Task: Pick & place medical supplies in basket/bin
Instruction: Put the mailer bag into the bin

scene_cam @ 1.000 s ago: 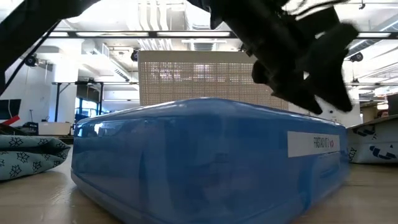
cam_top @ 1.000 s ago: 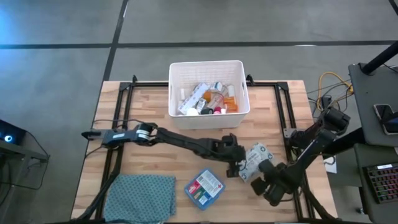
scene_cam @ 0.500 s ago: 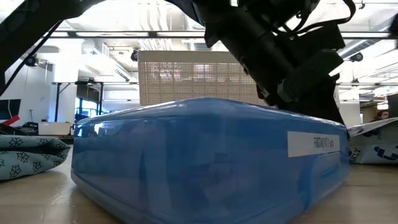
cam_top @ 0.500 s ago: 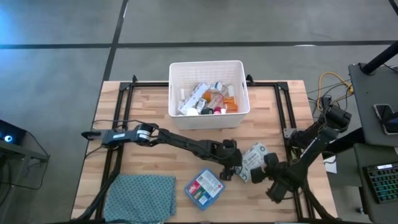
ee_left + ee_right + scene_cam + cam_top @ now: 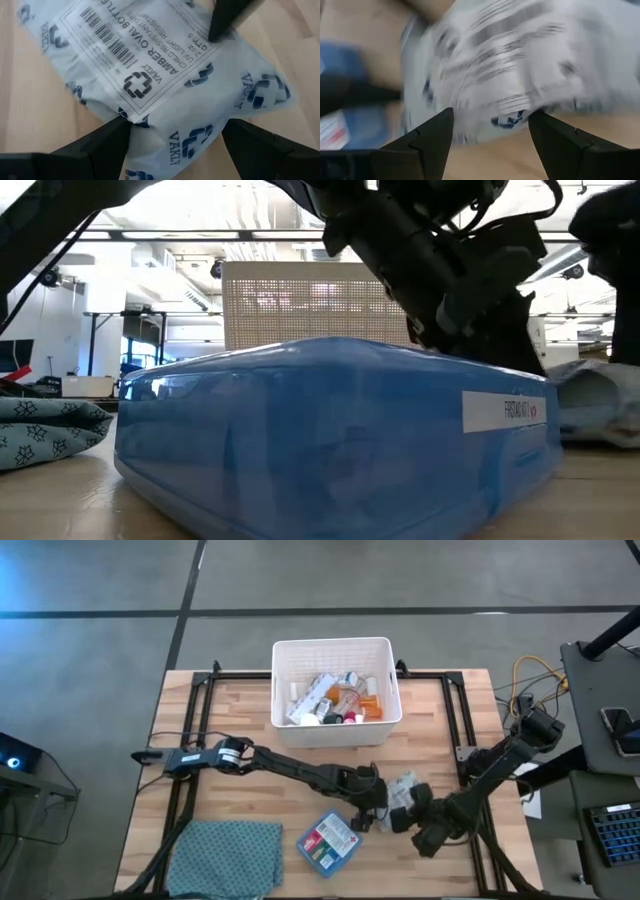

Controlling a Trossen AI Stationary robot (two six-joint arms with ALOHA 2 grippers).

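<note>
The grey-white patterned pack (image 5: 403,788), labelled for amber bottles (image 5: 165,70), lies bunched on the table right of centre. My left gripper (image 5: 382,808) reaches in from the table's left, open, its fingers astride the pack's end (image 5: 175,145). My right gripper (image 5: 420,820) comes from the right, closed on the pack (image 5: 505,65). The blue first-aid box (image 5: 328,842) lies flat near the front edge and fills the low view (image 5: 330,440). The white slotted bin (image 5: 335,680) at the far side holds several bottles and tubes. My left gripper has the pack's end between its open fingers, coming steeply down from the table's left; the pack's corner (image 5: 131,125) lies against one finger (image 5: 105,142) and its other edge against the second. The pack rests on the table. My right gripper has the pack's right end between its fingers, coming from the table's right.
A teal patterned folded cloth (image 5: 228,852) lies at the near left corner, also in the low view (image 5: 50,430). A black frame (image 5: 200,710) runs along the table's edges. Bare wood lies between the bin and the arms.
My right gripper has moved toward the table's left and closed in on the pack. The pack, spread flat a second ago, is now bunched up and pushed a little toward my left gripper, which has stayed about where it was.
</note>
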